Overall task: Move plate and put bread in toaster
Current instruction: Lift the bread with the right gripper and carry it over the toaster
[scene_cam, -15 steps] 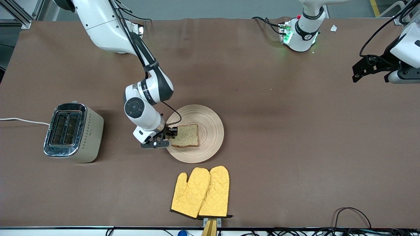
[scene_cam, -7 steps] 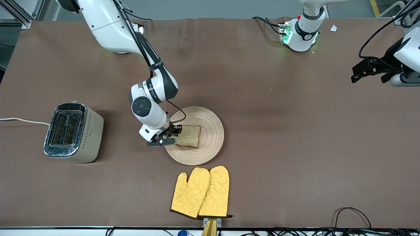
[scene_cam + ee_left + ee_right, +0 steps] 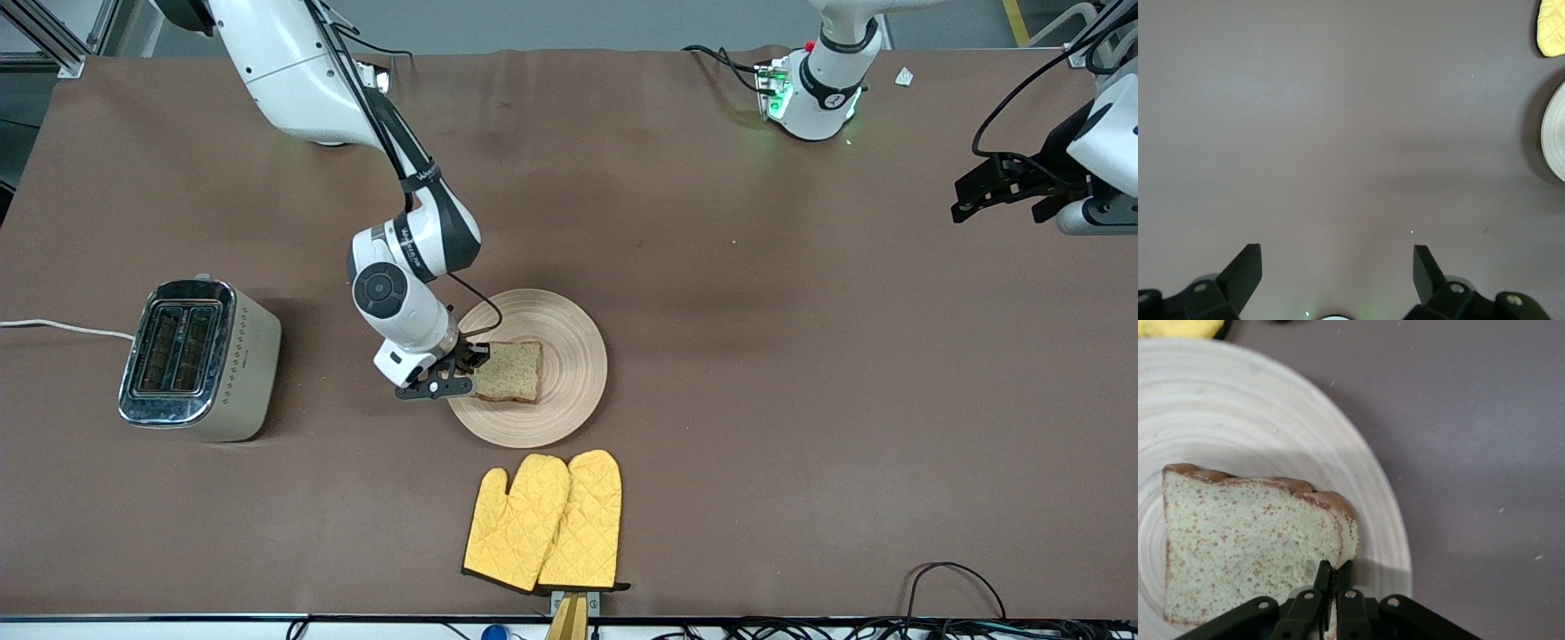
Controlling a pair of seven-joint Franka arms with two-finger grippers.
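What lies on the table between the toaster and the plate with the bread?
In the front view, only the right gripper lies between the toaster and the plate, shut on the bread at the plate's edge; the table there is otherwise bare cloth.

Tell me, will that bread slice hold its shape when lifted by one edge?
Probably it sags: the bread looks thin and soft. The right gripper, shut on its crust edge, may dent or tear it. It looks light, so the plate likely stays put.
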